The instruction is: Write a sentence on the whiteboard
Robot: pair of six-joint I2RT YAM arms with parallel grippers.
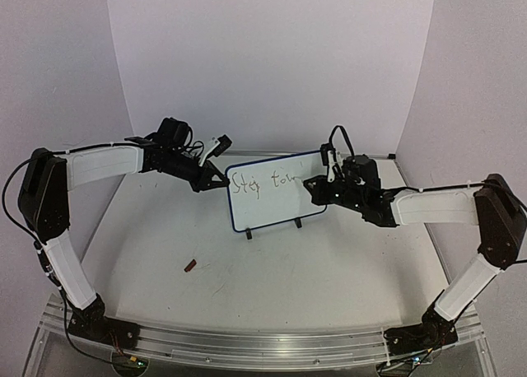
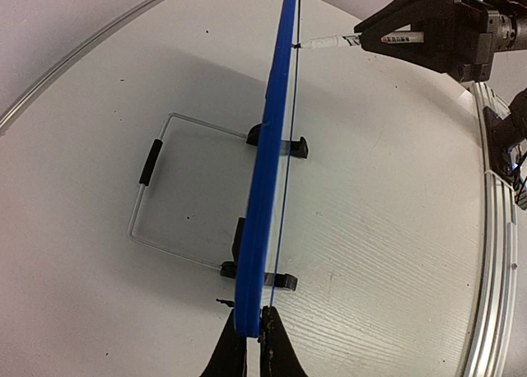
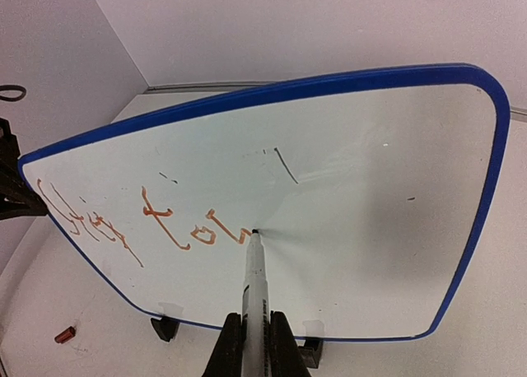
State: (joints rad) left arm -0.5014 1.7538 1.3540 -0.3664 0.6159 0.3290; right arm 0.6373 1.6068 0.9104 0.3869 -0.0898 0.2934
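Top external: left claw [image 2: 250, 328] pinches the left edge of the whiteboard [image 1: 280, 211], which stands upright mid-counter [image 1: 329, 262], long axis left-right, glossy face toward the arms, rounded blue frame. Sentence [image 1: 262, 183] in orange cursive. Right claw [image 3: 254, 323] clamps marker [image 3: 254, 266], tip on the board.

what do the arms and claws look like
The left arm and right arm match: white boxy link covers, black joints and bases, thin black cables looping alongside. The left claw and right claw are black, with two narrow tapering fingers.

Bright, even light; whiteboard [image 2: 265, 179] casts soft shadow.
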